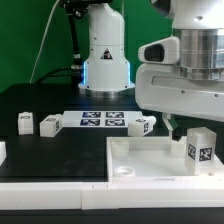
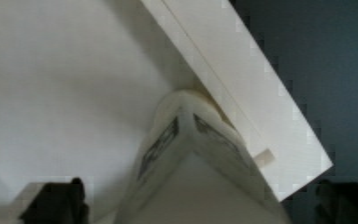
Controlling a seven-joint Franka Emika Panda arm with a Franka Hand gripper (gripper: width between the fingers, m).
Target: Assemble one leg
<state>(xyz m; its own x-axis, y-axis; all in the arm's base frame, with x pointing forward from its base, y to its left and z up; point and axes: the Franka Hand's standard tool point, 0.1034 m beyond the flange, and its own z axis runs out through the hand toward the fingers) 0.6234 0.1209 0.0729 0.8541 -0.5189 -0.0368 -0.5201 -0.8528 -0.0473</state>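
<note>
One white leg (image 1: 200, 150) with a black-and-white tag stands upright on the right part of the large white square top (image 1: 140, 150). My gripper (image 1: 195, 128) is just above it and straddles its upper end. In the wrist view the leg (image 2: 202, 165) runs between my two dark fingertips (image 2: 51, 202), with a gap on each side, so the gripper (image 2: 206, 208) is open. The leg's far end meets the top's rim (image 2: 229, 80). Three more legs lie loose on the black table: two (image 1: 25, 123) (image 1: 50, 125) at the exterior view's left and one (image 1: 142, 125) behind the top.
The marker board (image 1: 100, 120) lies flat on the table between the loose legs. The robot's white base (image 1: 105, 60) stands at the back. A white barrier runs just below the top.
</note>
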